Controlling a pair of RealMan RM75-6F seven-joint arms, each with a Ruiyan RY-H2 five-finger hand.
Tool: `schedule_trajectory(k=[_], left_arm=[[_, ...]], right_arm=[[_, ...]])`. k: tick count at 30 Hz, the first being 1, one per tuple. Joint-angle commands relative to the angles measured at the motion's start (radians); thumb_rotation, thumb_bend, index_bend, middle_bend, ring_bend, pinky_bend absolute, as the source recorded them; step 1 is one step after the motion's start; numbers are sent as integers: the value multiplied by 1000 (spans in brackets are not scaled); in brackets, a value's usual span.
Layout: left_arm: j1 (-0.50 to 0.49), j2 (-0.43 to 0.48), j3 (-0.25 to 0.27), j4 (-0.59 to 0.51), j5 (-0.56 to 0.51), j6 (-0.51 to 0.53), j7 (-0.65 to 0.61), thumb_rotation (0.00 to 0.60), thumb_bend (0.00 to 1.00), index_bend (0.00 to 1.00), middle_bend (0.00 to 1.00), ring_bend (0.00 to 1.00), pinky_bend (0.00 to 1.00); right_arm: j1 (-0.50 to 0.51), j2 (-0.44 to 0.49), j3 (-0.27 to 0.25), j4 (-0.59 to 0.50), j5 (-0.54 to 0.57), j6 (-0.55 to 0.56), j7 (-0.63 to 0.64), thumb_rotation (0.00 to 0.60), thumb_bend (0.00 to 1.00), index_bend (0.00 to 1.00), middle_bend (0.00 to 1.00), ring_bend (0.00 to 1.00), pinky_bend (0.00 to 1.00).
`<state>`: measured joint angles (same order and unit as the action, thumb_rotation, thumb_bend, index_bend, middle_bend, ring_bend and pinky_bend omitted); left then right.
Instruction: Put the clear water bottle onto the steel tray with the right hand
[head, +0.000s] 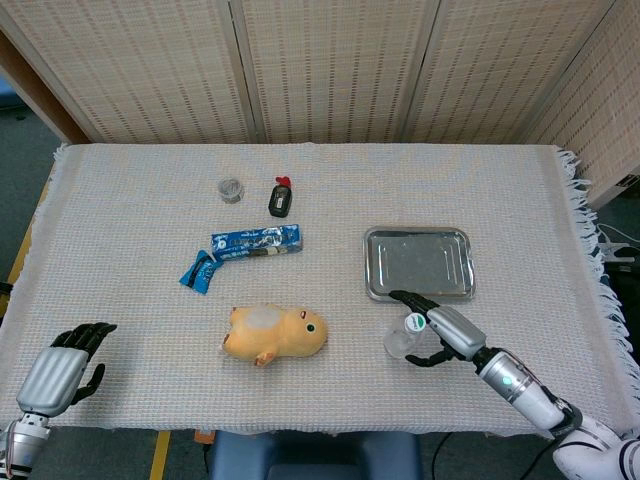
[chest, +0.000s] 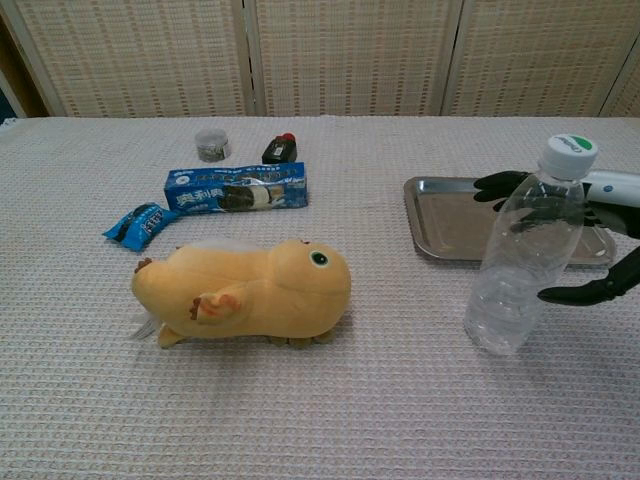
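Head view shows the bottle (head: 405, 338) standing on the cloth (head: 120, 250) just off the tray's (head: 417, 263) 6 o'clock edge, tipped a little toward 9 o'clock in the chest view. The right hand (head: 440, 333) reaches in from 4 o'clock, its fingers (chest: 500, 183) spread wide around the bottle's upper half, thumb in front and the rest behind; whether they touch the plastic I cannot tell. At the bottle's 9 o'clock lies a plush chick (head: 275, 334), with snack packs (head: 256, 241) beyond it at 11 o'clock. The left hand (head: 62, 368) hovers over the table's 7 o'clock corner, fingers loosely curled, holding nothing.
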<state>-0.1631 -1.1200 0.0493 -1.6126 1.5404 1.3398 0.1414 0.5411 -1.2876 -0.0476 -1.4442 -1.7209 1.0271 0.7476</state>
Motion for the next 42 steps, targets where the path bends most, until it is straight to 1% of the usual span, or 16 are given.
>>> schedule_trajectory(k=[1, 5, 7, 10, 15, 18, 21, 25, 29, 31, 32, 33, 36, 39, 41, 42], left_arm=[[1, 1, 0, 1, -1, 0, -3, 600, 530, 172, 169, 146, 249], [0, 1, -1, 2, -2, 0, -8, 600, 531, 172, 169, 146, 249], [0, 0, 0, 4, 2, 0, -6, 600, 531, 172, 169, 146, 249], [-1, 0, 1, 2, 2, -3, -5, 600, 532, 172, 169, 146, 249], [-3, -3, 2, 2, -1, -10, 0, 600, 531, 172, 170, 146, 249], [-3, -2, 1, 1, -4, -12, -1, 600, 532, 172, 169, 146, 249], [-4, -3, 1, 2, -2, -12, 3, 600, 531, 172, 169, 146, 249], [-4, -3, 2, -1, -2, -13, 4, 600, 531, 172, 169, 146, 249], [-4, -4, 2, -1, -3, -15, 8, 600, 531, 172, 169, 146, 249], [-5, -3, 3, -3, -2, -15, 8, 600, 531, 172, 169, 146, 249], [-4, -3, 3, -2, -1, -14, 8, 600, 531, 172, 169, 146, 249], [-5, -4, 3, -1, 0, -14, 9, 600, 531, 172, 169, 146, 249], [-5, -4, 3, -1, -1, -15, 8, 600, 532, 172, 169, 145, 249], [-5, -3, 4, -2, 1, -15, 7, 600, 532, 173, 169, 145, 249], [-5, -4, 5, 0, 4, -14, 8, 600, 531, 173, 169, 146, 249], [-5, -4, 5, 0, 3, -15, 8, 600, 531, 173, 169, 146, 249]], right_arm=[[14, -67, 8, 71, 6, 24, 44, 600, 0, 205, 121, 2, 140], [-2, -111, 21, 114, 36, 65, 58, 600, 0, 537, 337, 118, 236], [-10, -123, 26, 129, 49, 83, 57, 600, 0, 652, 395, 157, 274], [-20, -130, 35, 136, 65, 107, 53, 600, 0, 749, 460, 212, 329], [-25, -107, 50, 115, 76, 144, 60, 600, 0, 775, 482, 221, 334], [-38, -98, 84, 105, 90, 201, -6, 600, 0, 774, 492, 231, 337], [-64, -125, 148, 116, 121, 305, -193, 600, 0, 775, 506, 246, 348], [-82, -209, 237, 189, 139, 459, -503, 600, 0, 779, 513, 259, 361], [-75, -272, 273, 281, 137, 528, -736, 600, 0, 781, 516, 261, 363], [-72, -292, 272, 309, 138, 530, -811, 600, 0, 784, 519, 261, 364], [-71, -295, 267, 311, 140, 522, -819, 600, 0, 786, 522, 261, 364], [-71, -294, 259, 304, 142, 506, -806, 600, 0, 787, 523, 261, 364], [-68, -244, 216, 199, 166, 394, -623, 600, 0, 787, 524, 262, 366], [-43, -130, 162, 56, 160, 249, -306, 600, 0, 787, 524, 264, 369], [-6, -43, 113, -31, 119, 149, 14, 600, 0, 787, 524, 265, 370], [14, -5, 93, -50, 87, 120, 149, 600, 0, 786, 524, 265, 372]])
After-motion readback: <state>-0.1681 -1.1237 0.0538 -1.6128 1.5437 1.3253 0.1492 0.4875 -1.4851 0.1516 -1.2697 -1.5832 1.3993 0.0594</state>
